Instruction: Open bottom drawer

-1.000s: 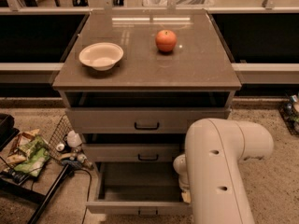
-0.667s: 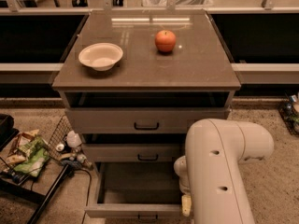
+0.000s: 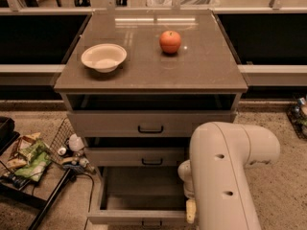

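Where the white arm bends down over the bottom drawer's right front corner, the gripper shows only as a pale yellowish tip just beside the drawer's front edge. I cannot tell whether it is open, closed or holding anything. The bottom drawer stands pulled well out of the cabinet, its floor in plain sight and its small black handle at the lower edge of the view. Above it the middle drawer and top drawer sit slightly out. Higher still, the cabinet top carries a white bowl and a reddish-orange fruit. I judge the pull all but done. The next move calls for drawing the arm clear without nudging the front back in.
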